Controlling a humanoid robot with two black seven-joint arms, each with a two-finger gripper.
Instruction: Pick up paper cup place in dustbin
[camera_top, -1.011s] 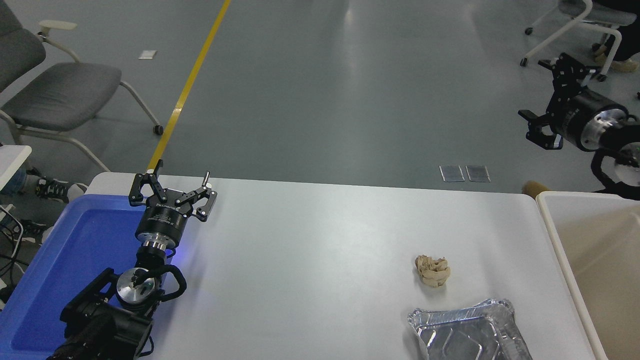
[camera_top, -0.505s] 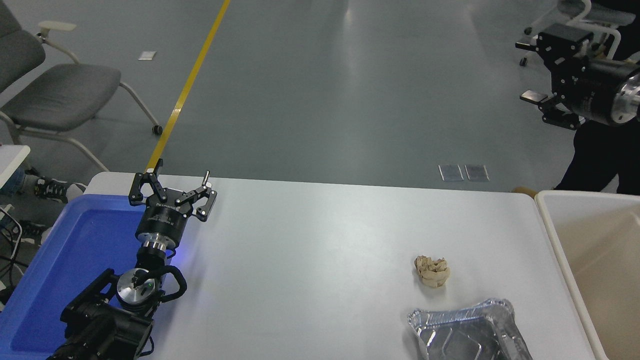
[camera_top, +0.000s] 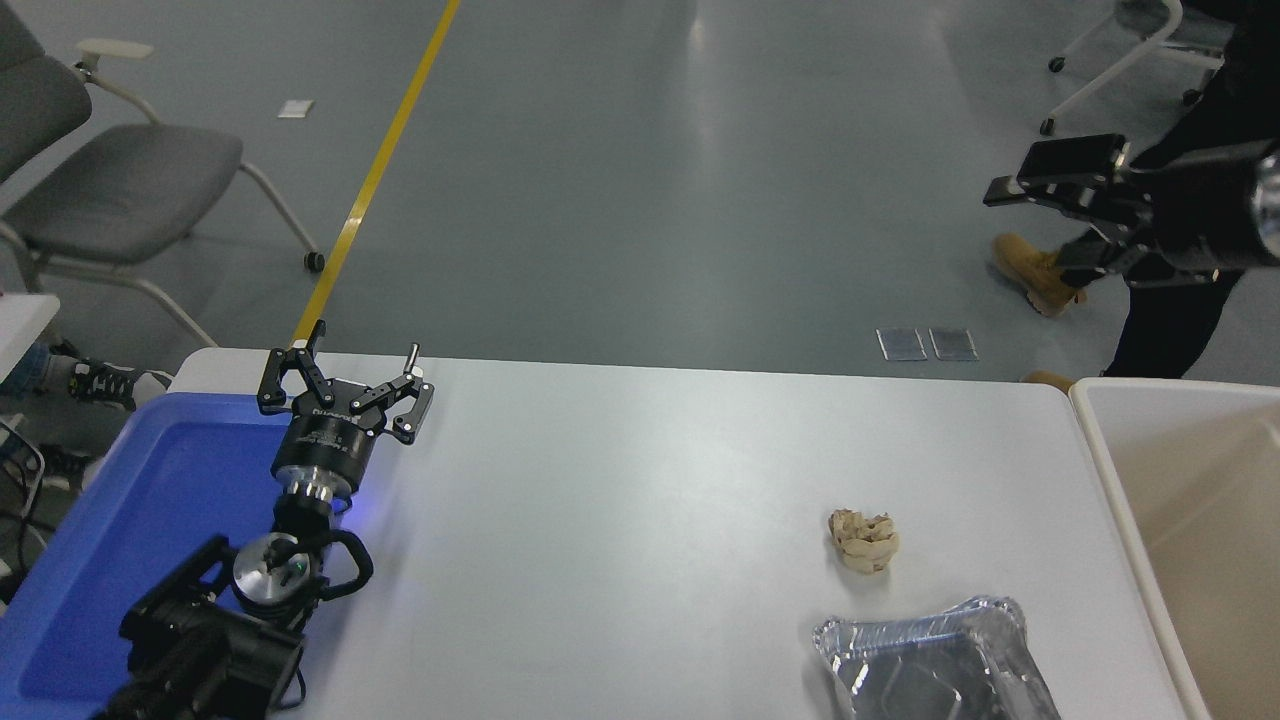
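My right claw hangs high at the right edge, out beyond the far edge of the tabletop, seen side-on and pointing left. Its two fingers stand apart, with nothing between them.

The paper cup does not show anywhere: not in either claw, not on the tabletop, and not in the visible part of the dustbin. So I cannot say which way the cup lies from my claw. My guess is that it already sits inside the bin, out of sight.

The dustbin stands against the right end of the tabletop, below my right claw and nearer the camera. Its long side runs toward me along the table end. My right arm is by far the nearer one to it.

My left claw is parked at the lower left, fingers spread and empty, over the far corner of the blue tray.

A crumpled tan paper ball lies right of centre on the tabletop. A foil tray lies near it, closer to me.

Compared with a second ago, my right claw has moved sideways, still high up, and rolled over to this side-on pose. A person's leg and tan boot have stepped in behind it. The left claw, ball and foil tray have not moved.
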